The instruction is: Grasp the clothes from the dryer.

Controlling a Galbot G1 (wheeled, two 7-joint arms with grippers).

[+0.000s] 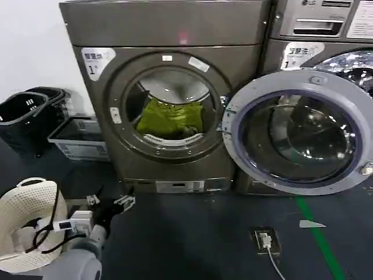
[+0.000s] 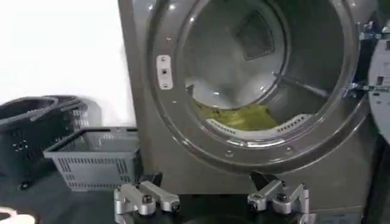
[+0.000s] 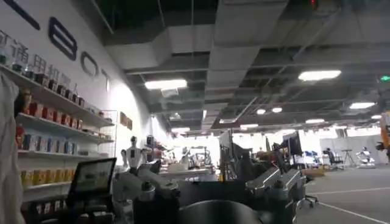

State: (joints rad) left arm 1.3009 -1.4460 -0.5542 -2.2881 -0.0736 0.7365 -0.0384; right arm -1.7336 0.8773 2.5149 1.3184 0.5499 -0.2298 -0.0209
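Two machines stand side by side on the floor; the dryer (image 1: 175, 105) with the "1" sticker has its round door (image 1: 300, 131) swung wide to the robot's right. Inside its drum, low near the front rim, lies the yellow-green clothes bundle (image 1: 169, 119). The left hand (image 1: 111, 205) hovers low above the floor, in front of the dryer's lower left corner, apart from it, its fingers (image 2: 146, 199) spread and holding nothing. A grey basket (image 1: 78, 139) stands left of the dryer. The right hand (image 3: 213, 195) points toward a room with shelves, its fingers spread.
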